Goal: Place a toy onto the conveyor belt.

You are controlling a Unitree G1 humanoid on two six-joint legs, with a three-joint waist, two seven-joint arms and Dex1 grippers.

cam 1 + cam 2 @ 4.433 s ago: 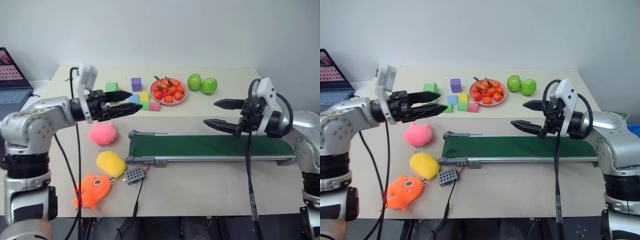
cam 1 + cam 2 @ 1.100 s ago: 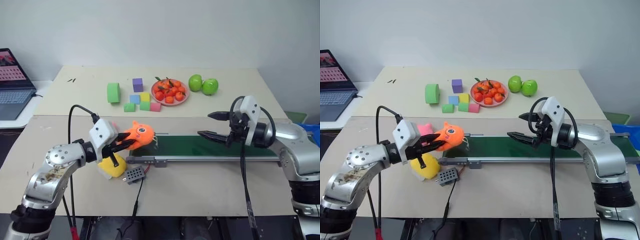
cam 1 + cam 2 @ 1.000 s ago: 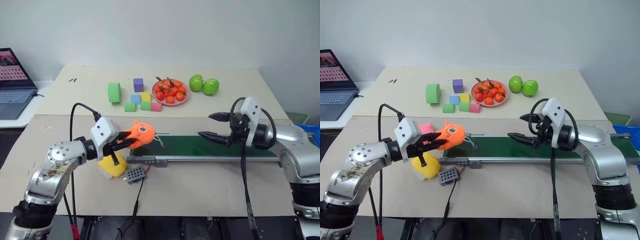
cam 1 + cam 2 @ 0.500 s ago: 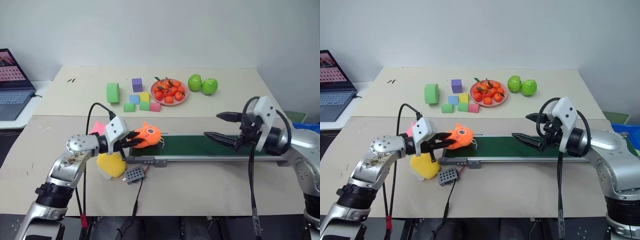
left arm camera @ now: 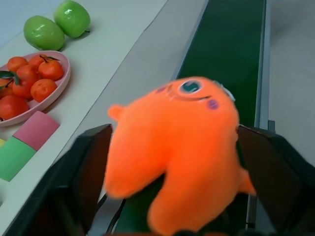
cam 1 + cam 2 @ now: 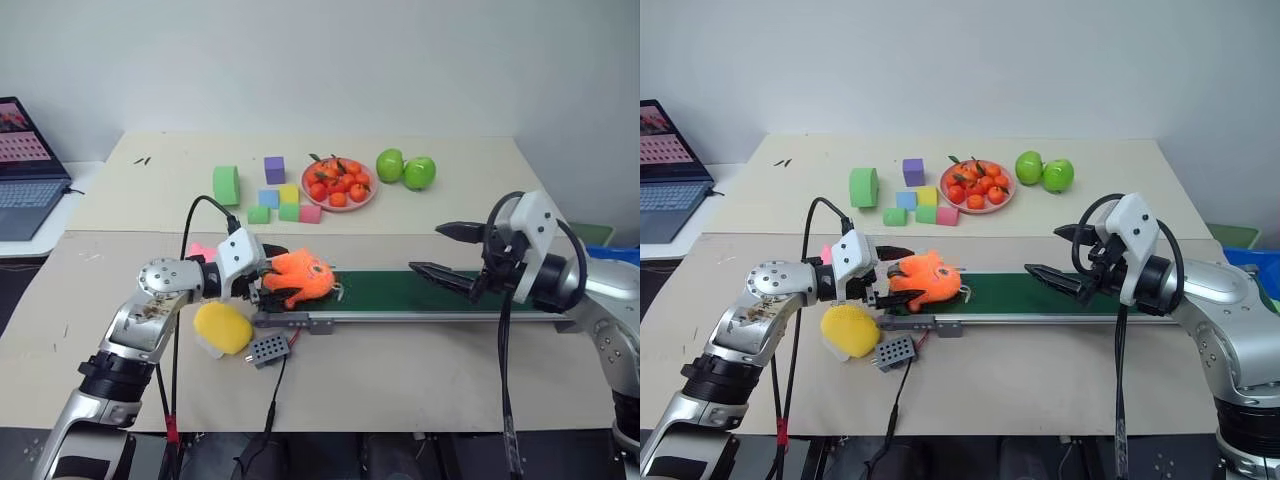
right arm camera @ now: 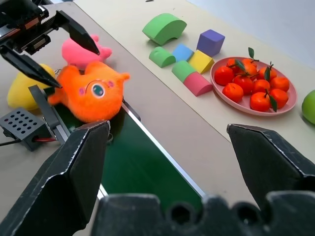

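Beige tabletop, frame centre: orange plush fish [image 6: 300, 278] rests on conveyor belt [image 6: 440, 291] end. My left gripper [image 6: 266, 284] gapes wide around it; right gripper [image 6: 432, 250] open, empty. Release step; next, withdraw left.

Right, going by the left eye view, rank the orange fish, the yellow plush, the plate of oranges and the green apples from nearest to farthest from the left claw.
1. Orange fish: right at the left claw, on the belt's end.
2. Yellow plush: just below, nearer the table's front.
3. Plate of oranges: far side, centre.
4. Green apples: far side, further right.
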